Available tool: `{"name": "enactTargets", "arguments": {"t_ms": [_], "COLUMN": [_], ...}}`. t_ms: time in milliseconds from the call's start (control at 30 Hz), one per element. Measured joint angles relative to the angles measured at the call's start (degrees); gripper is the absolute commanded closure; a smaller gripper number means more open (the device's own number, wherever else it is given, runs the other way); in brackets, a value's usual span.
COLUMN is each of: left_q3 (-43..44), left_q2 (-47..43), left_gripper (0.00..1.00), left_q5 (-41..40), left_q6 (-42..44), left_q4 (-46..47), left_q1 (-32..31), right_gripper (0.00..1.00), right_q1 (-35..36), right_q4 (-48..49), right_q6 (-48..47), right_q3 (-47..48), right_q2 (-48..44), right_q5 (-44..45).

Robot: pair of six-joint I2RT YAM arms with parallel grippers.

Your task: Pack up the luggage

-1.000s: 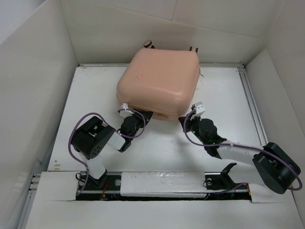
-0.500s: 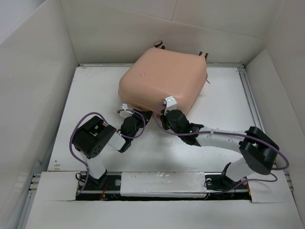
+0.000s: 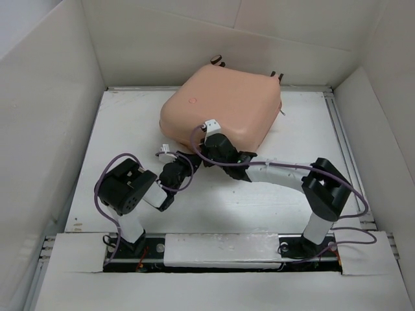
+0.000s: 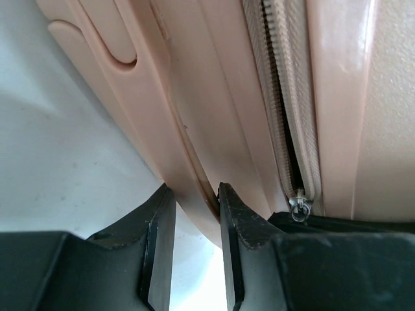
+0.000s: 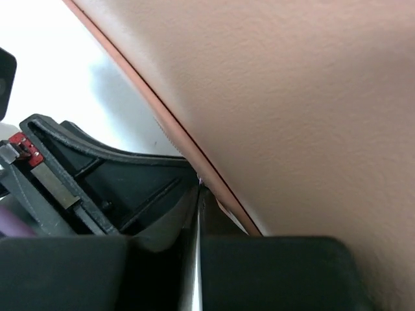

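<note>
Small peach-pink hard-shell suitcase (image 3: 227, 107) with rounded corners lies flat on one shell at the back middle of the white table (image 3: 130, 129), turned a bit so its near-right corner points at the arms, lid down. Small round button (image 3: 192, 100) faces up on the shell, and two dark caster wheels (image 3: 216, 61) poke out at the far edge by the white back wall (image 3: 162, 45). On the left wrist view the beige zipper (image 4: 280, 116) runs along the side seam and its metal pull (image 4: 299, 208) sits low with a dark slit just above it, so I judge the seam is not fully closed there, though I can't see how far. My left gripper (image 4: 194, 197) is at about the middle of the near side with its jaws narrowed onto the side carry handle, one finger on each side and touching it. I read that as a pinch to pin the case so it won't slide or spin while the other arm works. My right gripper (image 5: 197, 201) reaches across from the right and lies against the near edge just beside the left one. Its fingers are pressed together right under the shell's rim line; I see nothing between them and can't tell if they've caught a tab. Packing looks late-stage to me, with the likely job now closing the seam. Risk is that the handle slips out of the pinch, or the two grippers bump since they're nearly touching
</note>
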Motion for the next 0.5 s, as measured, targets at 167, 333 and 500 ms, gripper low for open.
{"name": "enactTargets", "arguments": {"t_ms": [167, 333, 500], "left_q3": [-3.3, -10.6, -5.4], "left_q2": [-5.5, -24.8, -53.6], "left_gripper": [0.42, 0.28, 0.22], "left_q5": [3.1, 6.0, 0.1], "left_q6": [2.2, 7.0, 12.7], "left_q4": [-2.5, -11.2, -33.2], "left_q1": [0.9, 2.9, 4.0], "right_gripper": [0.46, 0.37, 0.78], "right_q1": [1.9, 5.3, -1.9], "right_q4": [2.1, 0.4, -2.2], "right_q6": [1.5, 1.8, 0.5], "right_q3": [-3.8, -11.6, -13.5], "right_q2": [-4.8, -24.3, -41.4], "right_q5": [-3.2, -3.1, 0.5]}}
